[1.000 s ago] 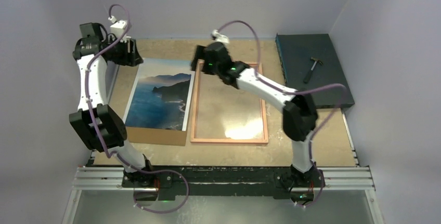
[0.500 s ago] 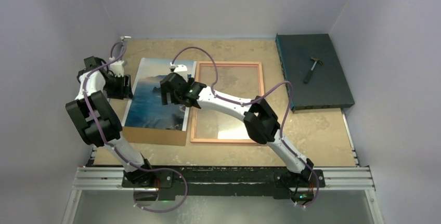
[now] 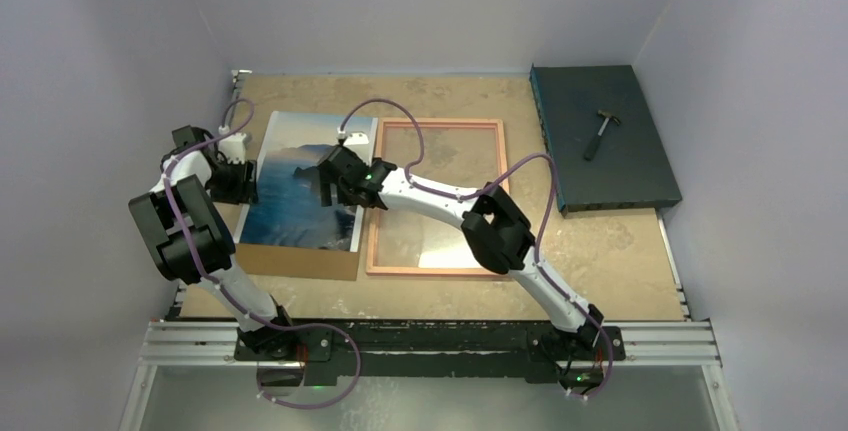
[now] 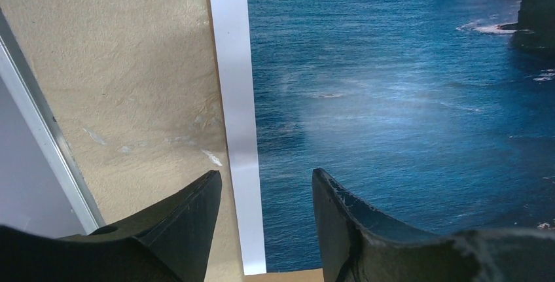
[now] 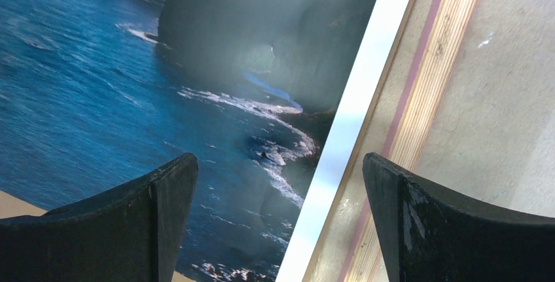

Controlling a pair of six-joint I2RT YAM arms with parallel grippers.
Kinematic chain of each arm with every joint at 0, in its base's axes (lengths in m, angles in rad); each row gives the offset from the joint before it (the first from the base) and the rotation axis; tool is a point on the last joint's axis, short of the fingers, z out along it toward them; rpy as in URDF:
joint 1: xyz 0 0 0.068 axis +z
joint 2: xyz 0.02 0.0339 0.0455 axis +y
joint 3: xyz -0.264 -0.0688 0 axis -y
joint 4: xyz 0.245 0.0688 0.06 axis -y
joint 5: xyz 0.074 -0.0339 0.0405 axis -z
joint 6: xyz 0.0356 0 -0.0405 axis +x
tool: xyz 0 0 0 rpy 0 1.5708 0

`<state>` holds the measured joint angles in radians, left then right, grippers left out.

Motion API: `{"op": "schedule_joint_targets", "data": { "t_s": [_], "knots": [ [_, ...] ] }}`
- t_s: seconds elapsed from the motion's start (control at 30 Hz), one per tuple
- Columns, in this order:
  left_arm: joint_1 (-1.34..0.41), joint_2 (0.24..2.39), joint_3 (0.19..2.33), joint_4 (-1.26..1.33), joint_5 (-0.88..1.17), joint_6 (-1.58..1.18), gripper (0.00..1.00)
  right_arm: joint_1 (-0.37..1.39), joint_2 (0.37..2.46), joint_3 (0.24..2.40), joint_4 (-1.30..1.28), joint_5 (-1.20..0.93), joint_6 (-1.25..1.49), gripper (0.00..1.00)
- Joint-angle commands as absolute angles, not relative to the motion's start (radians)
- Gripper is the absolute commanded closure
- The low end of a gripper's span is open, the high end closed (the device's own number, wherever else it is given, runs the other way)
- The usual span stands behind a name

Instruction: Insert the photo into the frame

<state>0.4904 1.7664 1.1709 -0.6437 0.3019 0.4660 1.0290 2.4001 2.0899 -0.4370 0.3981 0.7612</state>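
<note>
The photo [image 3: 300, 191], a print of blue sea, dark cliffs and sky with a white border, lies face up on a brown backing board [image 3: 300, 262] at the left. The frame [image 3: 440, 197] lies flat to its right, light wood rails with a thin pink line. My left gripper [image 3: 243, 179] is open, low over the photo's left edge; its jaws straddle the white border [image 4: 239, 118]. My right gripper [image 3: 337, 183] is open over the photo's right edge [image 5: 340, 138], one jaw over the photo [image 5: 196, 86], the other over the frame's left rail [image 5: 425, 86].
A dark green box [image 3: 600, 131] with a small hammer [image 3: 601, 131] on it stands at the back right. A metal rail [image 4: 39, 131] runs along the table's left edge close to my left gripper. Grey walls enclose the table.
My right arm swung from the frame's top left corner to the photo's right edge and settled lower. My left gripper came down from the back left to the photo's left edge.
</note>
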Motion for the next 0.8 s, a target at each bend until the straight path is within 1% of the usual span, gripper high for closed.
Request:
{"op": "schedule_joint_targets", "data": {
  "t_s": [0.0,0.27,0.5,0.63,0.77],
  "knots": [
    [0.491,1.712,1.163,-0.594,0.307,0.496,0.48,1.035,2.411,2.081,-0.441,0.399,0.782,0.01],
    [0.491,1.711,1.167,-0.582,0.3,0.476,0.48,1.029,2.433,2.088,-0.463,0.417,0.798,0.01],
    [0.492,1.716,1.171,-0.553,0.28,0.464,0.46,1.007,2.434,2.061,-0.48,0.437,0.824,0.01],
    [0.492,1.723,1.169,-0.518,0.241,0.455,0.48,1.003,2.44,2.063,-0.46,0.42,0.828,0.01],
    [0.491,1.736,1.159,-0.464,0.181,0.43,0.5,0.997,2.469,2.115,-0.469,0.413,0.833,0.01]
  ]
}}
